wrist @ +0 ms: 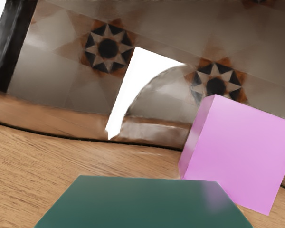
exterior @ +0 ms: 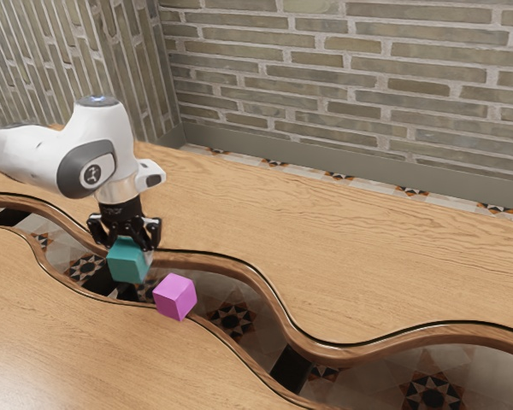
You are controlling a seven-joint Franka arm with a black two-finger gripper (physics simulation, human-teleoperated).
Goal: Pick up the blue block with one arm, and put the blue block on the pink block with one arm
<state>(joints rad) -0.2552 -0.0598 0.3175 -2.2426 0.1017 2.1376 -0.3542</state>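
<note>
In the exterior view a teal-blue block (exterior: 127,261) hangs just above the table, held from two sides by my black gripper (exterior: 125,242), which is shut on it. A pink block (exterior: 174,296) rests on the wooden table edge, just to the exterior view's right of the held block and slightly lower. In the wrist view the held block (wrist: 142,204) is a dark teal face under my hand, with the pink block (wrist: 237,152) standing close beside it on the wood.
The wooden table (exterior: 342,248) has a wavy slot (exterior: 239,316) cut through it, showing patterned floor tiles below. The pink block sits at the slot's near rim. A brick wall (exterior: 368,77) stands behind the table.
</note>
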